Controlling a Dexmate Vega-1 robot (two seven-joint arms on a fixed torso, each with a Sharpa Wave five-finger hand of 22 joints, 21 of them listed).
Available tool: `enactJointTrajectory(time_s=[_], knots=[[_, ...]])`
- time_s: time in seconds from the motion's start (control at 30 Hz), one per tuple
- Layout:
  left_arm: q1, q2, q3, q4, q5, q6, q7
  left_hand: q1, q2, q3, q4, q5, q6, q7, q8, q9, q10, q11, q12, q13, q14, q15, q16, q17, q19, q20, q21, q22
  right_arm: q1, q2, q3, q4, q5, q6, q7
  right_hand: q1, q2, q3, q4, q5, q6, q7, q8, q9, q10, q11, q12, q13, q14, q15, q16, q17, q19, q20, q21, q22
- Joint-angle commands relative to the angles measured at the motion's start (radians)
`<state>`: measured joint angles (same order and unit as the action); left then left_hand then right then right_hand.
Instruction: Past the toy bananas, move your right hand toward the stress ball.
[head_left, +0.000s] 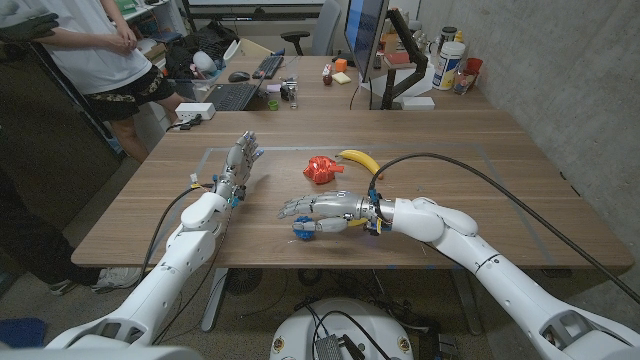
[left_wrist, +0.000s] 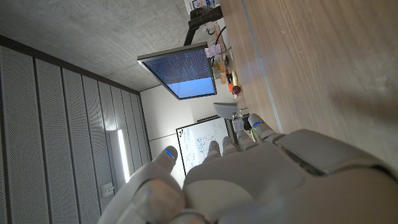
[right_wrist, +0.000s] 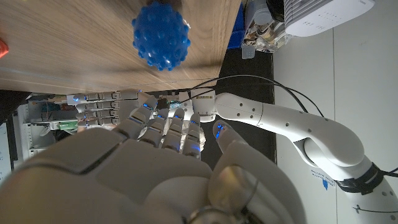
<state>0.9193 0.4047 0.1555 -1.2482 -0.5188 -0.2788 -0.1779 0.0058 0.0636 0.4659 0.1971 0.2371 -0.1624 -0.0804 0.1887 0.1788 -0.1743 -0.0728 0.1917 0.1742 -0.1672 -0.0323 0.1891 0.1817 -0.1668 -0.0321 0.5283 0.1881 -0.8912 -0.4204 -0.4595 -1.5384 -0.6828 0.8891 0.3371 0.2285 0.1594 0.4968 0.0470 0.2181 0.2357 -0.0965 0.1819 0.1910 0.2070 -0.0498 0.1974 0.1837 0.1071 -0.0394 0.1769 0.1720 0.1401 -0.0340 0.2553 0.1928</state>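
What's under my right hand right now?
The blue spiky stress ball sits on the table just below the right hand, partly covered by its fingers. Contact can't be judged.

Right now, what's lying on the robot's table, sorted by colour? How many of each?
Yellow: 2, the toy bananas
Red: 1, a small red toy beside one banana; I can't tell what it is
Blue: 1, the spiky stress ball, below the right hand
Total: 4
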Motion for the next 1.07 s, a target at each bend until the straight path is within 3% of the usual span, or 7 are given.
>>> enactJointTrajectory(time_s=[0.03, 0.4, 0.73, 1.07], knots=[[0.018, 0.007, -0.003, -0.026, 0.007, 0.004, 0.007, -0.002, 0.120, -0.002, -0.001, 0.007, -0.001, -0.006, 0.000, 0.004, -0.037, 0.001, 0.005, 0.006, -0.052, -0.009, 0.002, 0.002, -0.056, -0.025, -0.002, 0.003, 0.001, -0.001, -0.010, -0.001, -0.020, 0.000, -0.015, 0.006, 0.025, 0.010, -0.003, 0.001, -0.009, 0.000, 0.006, 0.002, -0.003, -0.002, 0.005, 0.002, -0.004, -0.039, 0.004, 0.000, 0.010, -0.084, -0.002, 0.004], [0.027, 0.013, -0.003, -0.034, 0.006, 0.009, 0.004, -0.002, 0.120, -0.002, -0.001, 0.007, 0.002, -0.005, 0.001, 0.005, -0.036, 0.003, 0.005, 0.006, -0.051, -0.010, 0.003, 0.002, -0.055, -0.025, -0.003, 0.003, -0.005, 0.000, -0.019, -0.006, -0.045, -0.011, -0.031, 0.039, 0.019, 0.026, -0.033, 0.003, -0.019, 0.000, 0.006, 0.001, -0.005, 0.000, 0.006, 0.001, -0.002, -0.035, 0.001, -0.005, 0.021, -0.071, -0.001, 0.002], [0.029, 0.019, -0.011, -0.025, 0.001, 0.006, -0.005, -0.002, 0.120, -0.002, -0.001, 0.007, 0.004, -0.005, 0.001, 0.005, -0.036, 0.002, 0.005, 0.006, -0.051, -0.009, 0.002, 0.002, -0.055, -0.025, -0.004, 0.003, 0.017, 0.009, -0.042, 0.014, -0.064, -0.010, -0.041, 0.064, 0.015, 0.037, -0.057, 0.003, -0.022, 0.000, 0.006, 0.000, -0.006, 0.001, 0.007, 0.001, 0.003, -0.030, 0.000, -0.007, 0.029, -0.065, -0.001, 0.000], [0.024, 0.018, -0.017, -0.010, 0.003, -0.004, -0.005, -0.003, 0.120, -0.003, -0.001, 0.007, 0.005, -0.005, 0.001, 0.005, -0.036, 0.004, 0.005, 0.006, -0.051, -0.009, 0.002, 0.002, -0.055, -0.025, -0.005, 0.003, 0.054, 0.017, -0.067, 0.050, -0.072, 0.005, -0.048, 0.103, 0.010, 0.053, -0.096, 0.001, -0.032, -0.007, 0.006, -0.001, -0.010, 0.001, 0.006, 0.001, 0.009, -0.029, 0.000, -0.008, 0.038, -0.053, -0.002, -0.003]])
